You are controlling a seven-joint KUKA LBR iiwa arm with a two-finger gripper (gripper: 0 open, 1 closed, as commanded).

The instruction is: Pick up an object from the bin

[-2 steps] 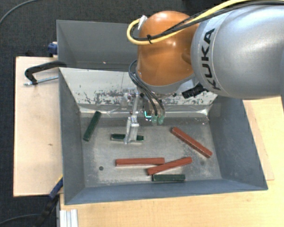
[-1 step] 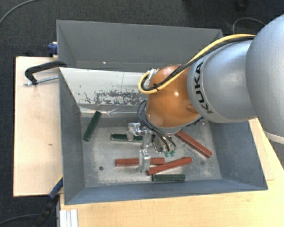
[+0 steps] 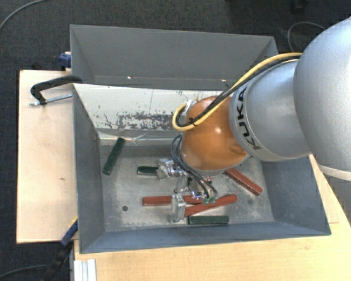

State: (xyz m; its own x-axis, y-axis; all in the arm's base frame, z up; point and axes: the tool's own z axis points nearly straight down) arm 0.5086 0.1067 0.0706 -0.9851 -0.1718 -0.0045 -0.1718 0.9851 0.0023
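"KUKA" reads on grey arm (image 3: 275,116). Jaws just below orange wrist cover (image 3: 210,139), spread apart, nothing clamped. Lower finger (image 3: 176,208) touches red-brown stick (image 3: 158,201), below-left of cover. Dk green stick (image 3: 207,220) further below cover, 2nd green stick (image 3: 113,155) well left.

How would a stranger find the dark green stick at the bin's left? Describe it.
Start at the grey bin, near its left wall. The dark green stick lies there tilted and alone, while the other sticks cluster under the arm.
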